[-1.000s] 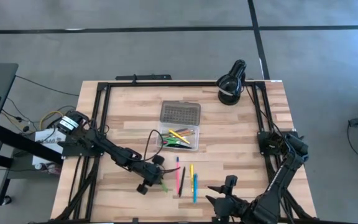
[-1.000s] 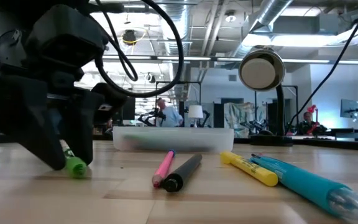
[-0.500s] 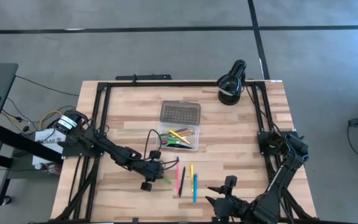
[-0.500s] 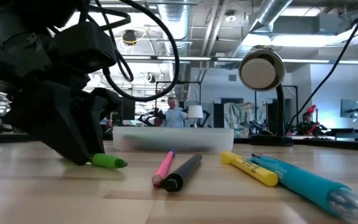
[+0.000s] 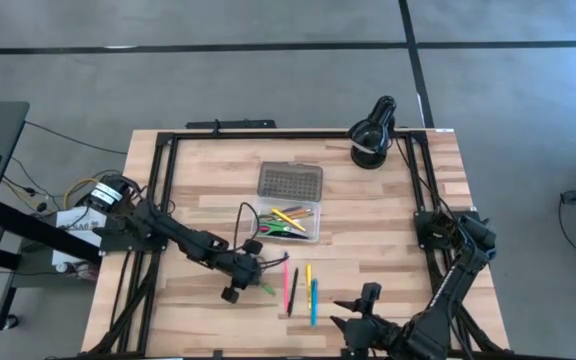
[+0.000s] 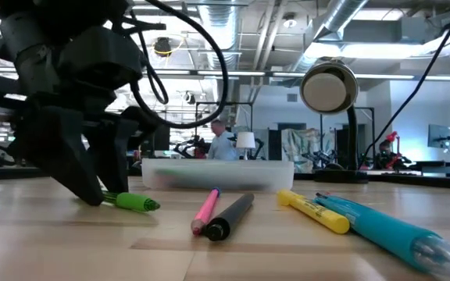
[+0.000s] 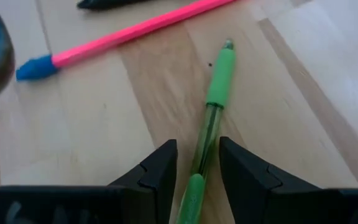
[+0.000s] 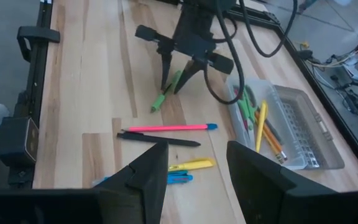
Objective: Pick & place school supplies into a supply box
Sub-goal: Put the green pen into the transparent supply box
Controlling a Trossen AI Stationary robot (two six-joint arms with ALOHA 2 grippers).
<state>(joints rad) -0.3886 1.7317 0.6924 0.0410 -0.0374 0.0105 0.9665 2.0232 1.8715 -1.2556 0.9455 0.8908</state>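
Observation:
A green pen lies flat on the wooden table, left of a pink pencil, a black pen, a yellow marker and a blue marker. My left gripper slants down over the green pen's far part, open, one finger on each side of the barrel. The supply box lies open beyond it, holding several pens and green-handled scissors, its dotted lid folded back. My right gripper hangs open above the near right edge, over nothing. My left gripper straddles the green pen's clear barrel from above, slanting down, with the fingers along the pen. Wood shows between the barrel and each finger in the wrist view. Whether a fingertip touches the pen lower down, I cannot tell.
A black round lamp stands at the far right corner. A black frame runs round the table's edges. A loop of cable from the left arm hangs beside the box. Bare wood lies left of the green pen.
The green pen has swung round on the table between my left fingers: first its cap end pointed at the near edge, now it lies sideways with that end toward the table's right. My left gripper has tipped a little over it and stayed open.

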